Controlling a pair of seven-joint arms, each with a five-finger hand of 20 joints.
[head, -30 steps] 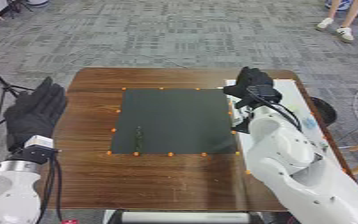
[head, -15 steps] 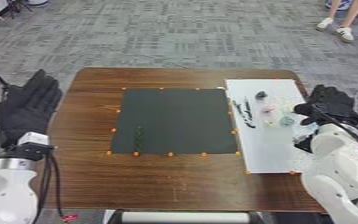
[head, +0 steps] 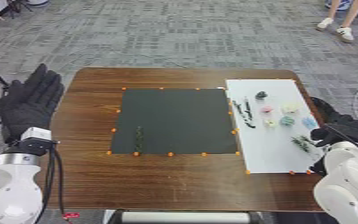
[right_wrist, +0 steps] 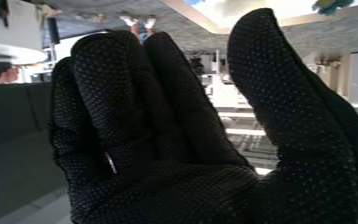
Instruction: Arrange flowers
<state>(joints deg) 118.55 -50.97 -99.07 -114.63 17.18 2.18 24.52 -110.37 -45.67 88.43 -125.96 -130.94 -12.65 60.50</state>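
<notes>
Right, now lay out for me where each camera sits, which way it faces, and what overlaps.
Head view: on the robot's head, facing forward and down at the brown wooden table, dark square mat and white rectangular board; black-gloved left hand and right hand show.
Right wrist view: on the right arm's wrist, facing along the right hand toward the room beyond.
Shared: the right hand and grey carpet.

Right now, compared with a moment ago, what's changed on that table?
The right hand swung right and nearer the robot, from the white sheet's far left edge to beyond its right side, uncovering the small flowers. The green sprig stayed on the dark sheet.
</notes>
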